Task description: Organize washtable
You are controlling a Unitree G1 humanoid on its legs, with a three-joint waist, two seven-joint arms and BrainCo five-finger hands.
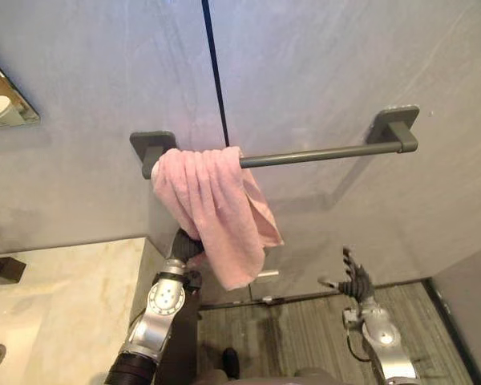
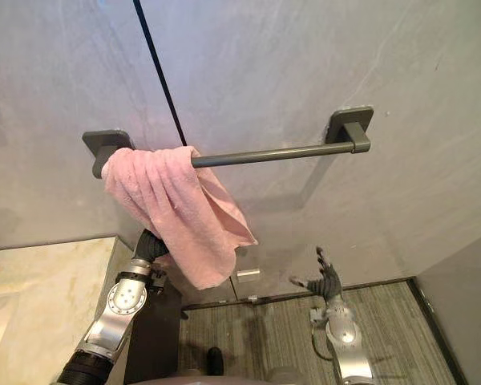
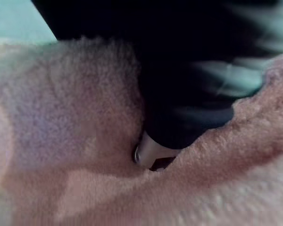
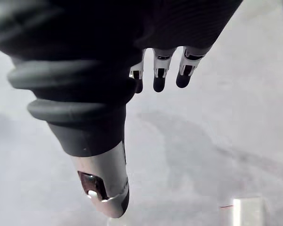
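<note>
Hanging bunched over the left end of the towel bar, the pink towel droops down the grey wall in the left eye view. The left hand reaches up from below the bar's left mount and meets the towel's lower part, partly tucked behind the cloth. Whether it grips, I cannot tell. The right hand hangs well below the bar's right half, apart from the towel, fingers straight and spread.

The right eye view shows the same arrangement.

In the left wrist view, the hand's dark cover is sunk in pink terry that lies close around it.

In the right wrist view, the right hand's fingers point straight at the wall, holding nothing.
</note>
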